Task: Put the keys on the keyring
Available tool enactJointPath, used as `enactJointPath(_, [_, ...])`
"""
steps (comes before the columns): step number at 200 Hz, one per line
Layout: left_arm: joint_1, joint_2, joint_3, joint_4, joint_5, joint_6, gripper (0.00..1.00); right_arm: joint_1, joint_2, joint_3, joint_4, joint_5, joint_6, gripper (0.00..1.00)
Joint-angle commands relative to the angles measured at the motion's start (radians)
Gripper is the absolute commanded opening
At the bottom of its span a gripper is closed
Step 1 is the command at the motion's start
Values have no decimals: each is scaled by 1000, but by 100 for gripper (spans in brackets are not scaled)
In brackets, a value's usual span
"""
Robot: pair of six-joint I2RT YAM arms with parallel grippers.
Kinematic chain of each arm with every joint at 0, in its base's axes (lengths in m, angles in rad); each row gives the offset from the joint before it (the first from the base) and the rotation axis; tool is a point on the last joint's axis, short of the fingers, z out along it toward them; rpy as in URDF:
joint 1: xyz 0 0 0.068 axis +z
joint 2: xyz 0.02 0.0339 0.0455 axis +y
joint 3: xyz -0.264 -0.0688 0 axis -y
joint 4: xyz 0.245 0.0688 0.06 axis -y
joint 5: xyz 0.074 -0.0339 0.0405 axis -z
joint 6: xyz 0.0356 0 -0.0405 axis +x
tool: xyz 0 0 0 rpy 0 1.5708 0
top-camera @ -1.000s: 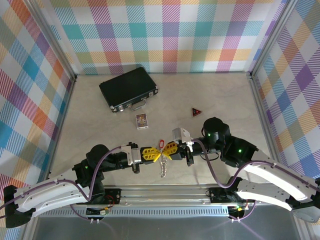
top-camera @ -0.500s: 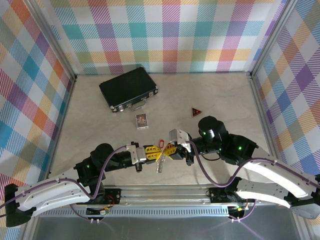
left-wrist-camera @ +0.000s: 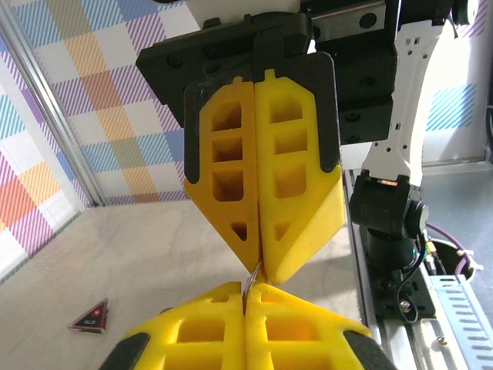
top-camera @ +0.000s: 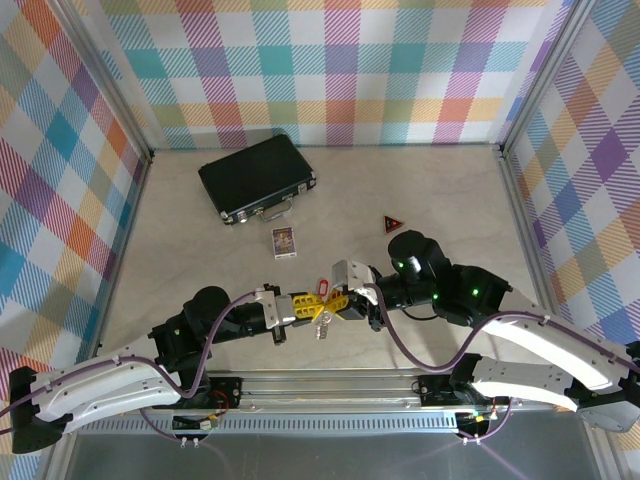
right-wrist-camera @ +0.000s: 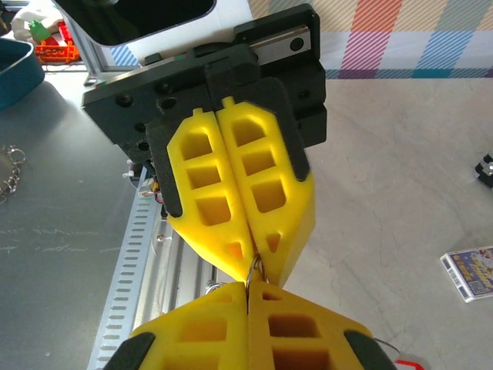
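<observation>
My left gripper and right gripper meet tip to tip above the near middle of the table, both shut. A thin silvery loop of the keyring runs from the seam of my left fingers into the seam of the right gripper's fingers. The right wrist view shows the same loop bridging both pairs of tips. The keyring's small metal pieces hang below the tips. The key's red tag sticks out just beyond them, and a red edge of it shows beside my right fingers.
A black case with a metal handle lies at the back left. A small card sits in front of it. A dark red triangular piece lies to the right. The metal rail runs along the near edge.
Both grippers have stayed about where they were, still tip to tip. The hanging metal pieces have drawn up closer to the tips.
</observation>
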Motion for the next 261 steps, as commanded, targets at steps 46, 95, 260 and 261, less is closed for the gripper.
enactJointPath(46, [-9, -9, 18, -4, -47, 7, 0, 18, -8, 35, 20, 5, -1, 4])
enactJointPath(95, [-9, -5, 23, -31, -134, 5, 0, -24, -21, 35, 47, 130, 126, 65])
enactJointPath(260, [-8, -242, -146, 69, -362, -89, 0, -311, 518, 27, 20, 142, 639, 79])
enactJointPath(261, [-8, -242, -147, 69, -362, -90, 0, -310, 522, 27, 20, 142, 641, 78])
